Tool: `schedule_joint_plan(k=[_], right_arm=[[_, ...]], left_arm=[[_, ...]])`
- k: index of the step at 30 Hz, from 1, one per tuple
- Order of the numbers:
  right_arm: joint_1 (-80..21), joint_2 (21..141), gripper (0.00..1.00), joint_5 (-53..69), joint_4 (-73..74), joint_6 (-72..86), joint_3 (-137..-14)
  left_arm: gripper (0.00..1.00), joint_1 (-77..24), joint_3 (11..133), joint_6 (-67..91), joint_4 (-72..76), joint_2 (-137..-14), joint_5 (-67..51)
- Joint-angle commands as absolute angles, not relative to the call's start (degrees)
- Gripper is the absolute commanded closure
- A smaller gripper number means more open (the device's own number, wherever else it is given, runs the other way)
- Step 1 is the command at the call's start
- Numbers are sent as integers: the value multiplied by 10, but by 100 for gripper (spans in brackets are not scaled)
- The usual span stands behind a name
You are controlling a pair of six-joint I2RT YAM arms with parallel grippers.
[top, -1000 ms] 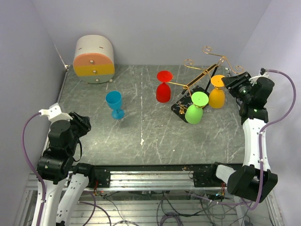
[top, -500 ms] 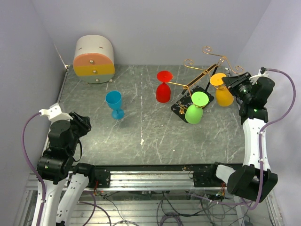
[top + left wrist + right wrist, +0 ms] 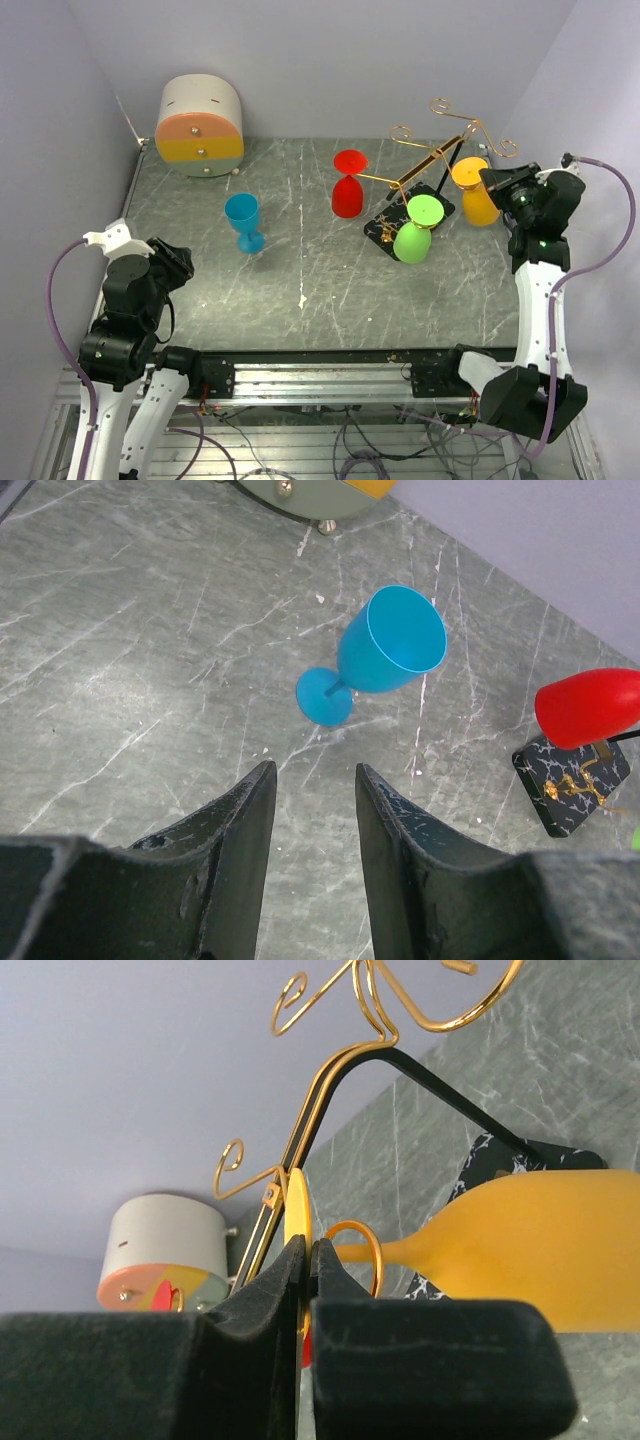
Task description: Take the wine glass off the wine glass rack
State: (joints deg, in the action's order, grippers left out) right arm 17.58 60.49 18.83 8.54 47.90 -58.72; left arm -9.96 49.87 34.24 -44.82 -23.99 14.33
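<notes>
A grey, white-veined stone table [image 3: 300, 300] sits between pale lilac walls. Nearest, the left gripper [image 3: 313, 780] hovers over it with jaws parted and empty, and a glossy blue goblet [image 3: 392, 645] stands beyond them. Farther right, the right gripper [image 3: 305, 1255] has its black fingers pinched shut on the thin flat foot of the smooth yellow wine glass [image 3: 540, 1245], whose bowl hangs below, a gold loop just beside its stem. Behind it is the wine glass rack [image 3: 440, 1088], curled gold wire on a slanting black post.
</notes>
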Motion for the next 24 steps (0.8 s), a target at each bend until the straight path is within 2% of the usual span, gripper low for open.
schedule_joint_plan(k=[1,8,24], right_arm=[[180,571,100,145,97,503,-582],[182,565,100,156,128,505,-592],[182,608,100,271,75,530,-586]], left_arm=[[52,-98,498,338,-431,-240,141],[52,-98,498,338,-431,-238,141],[52,-98,498,339,-430,-234,142]])
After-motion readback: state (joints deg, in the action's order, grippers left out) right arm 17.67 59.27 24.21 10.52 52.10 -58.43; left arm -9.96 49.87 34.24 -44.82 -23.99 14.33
